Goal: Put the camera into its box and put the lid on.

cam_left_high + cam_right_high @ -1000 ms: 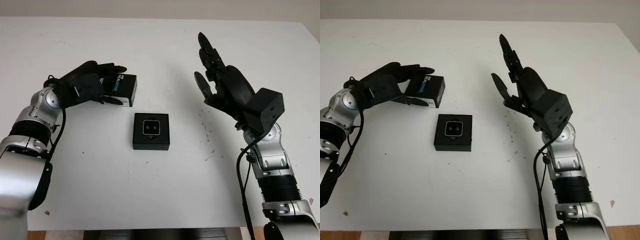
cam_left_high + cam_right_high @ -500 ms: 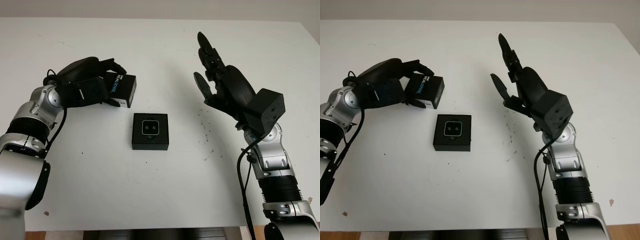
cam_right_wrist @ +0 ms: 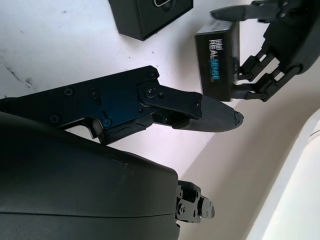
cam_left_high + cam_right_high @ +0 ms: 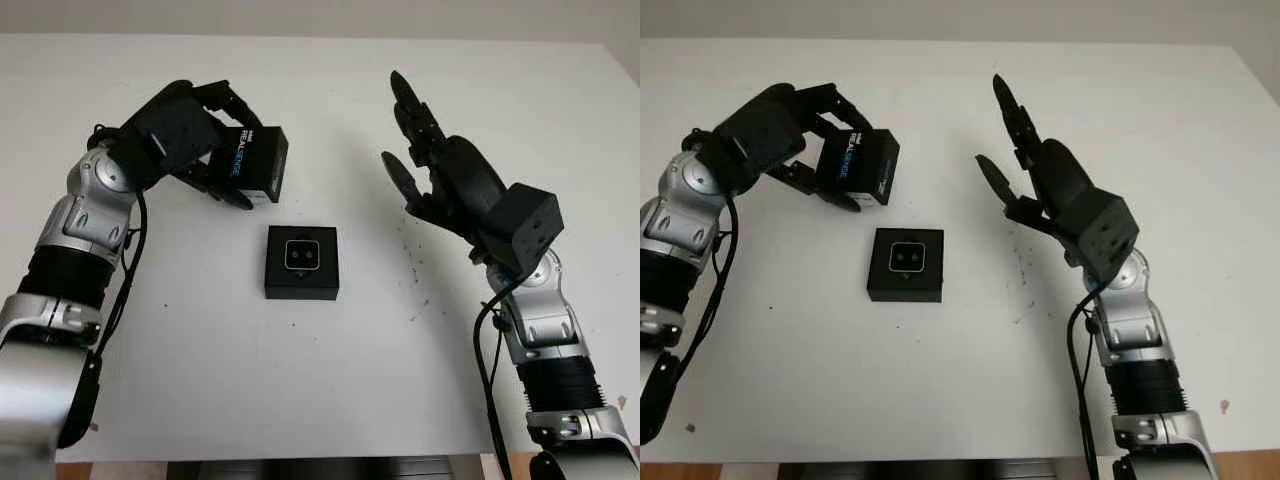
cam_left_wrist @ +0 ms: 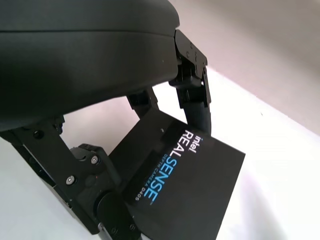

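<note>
Left hand (image 4: 185, 140): fingers clamped on the lid (image 4: 252, 165), a black sleeve printed with white and blue lettering. It is carried tilted, clear of the table (image 4: 320, 380), and sits at about 11 o'clock from the box, near it but not over it.

Centre: the box (image 4: 301, 263) lies flat on the table, open side up. The camera (image 4: 301, 255) is seated in its recess, two lenses facing upward.

Right hand (image 4: 440, 180): raised above the table at about 2 o'clock from the box, well apart from it. It is open and holds nothing, palm turned toward the middle of the scene.

Assessment of progress: the first part of the task appears complete, since the camera is already in the box. The lid is picked up but not yet fitted. What remains, in my judgement, is to bring the lid over the box, square it to the outline, lower it on and let go.
</note>
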